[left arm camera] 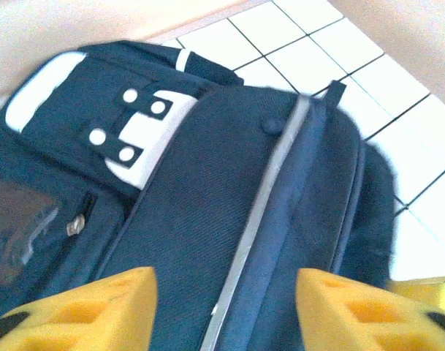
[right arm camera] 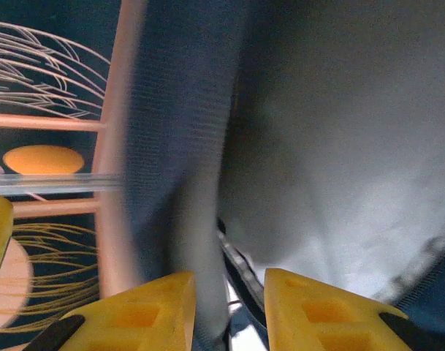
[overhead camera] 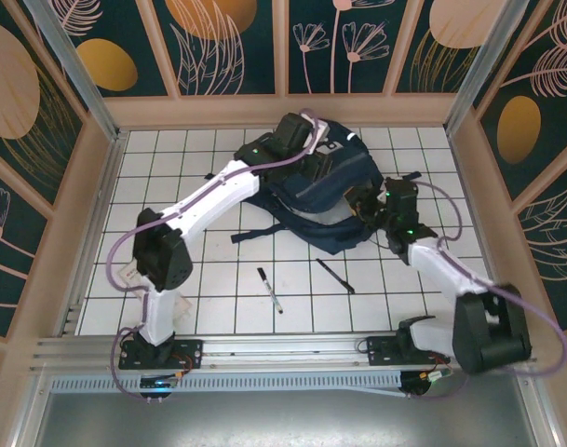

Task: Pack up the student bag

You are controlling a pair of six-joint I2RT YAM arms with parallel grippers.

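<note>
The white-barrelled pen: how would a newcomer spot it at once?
Find the navy student bag on the white tiled table. Two pens lie on the tiles nearer the arm bases. The white-barrelled pen is the left one; the black pen to its right is dark throughout.

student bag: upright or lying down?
Lying down. The student bag sprawls flat on the table, its reflective stripe facing up toward the left wrist camera.

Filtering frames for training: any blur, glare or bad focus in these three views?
Top external: sharp and evenly lit, student bag clear. Left wrist: slightly soft, white tiles at right blown out. Right wrist: worst, bag fabric smeared and out of focus, right half washed pale; only the right gripper and the wall pattern at left look crisp.
</note>
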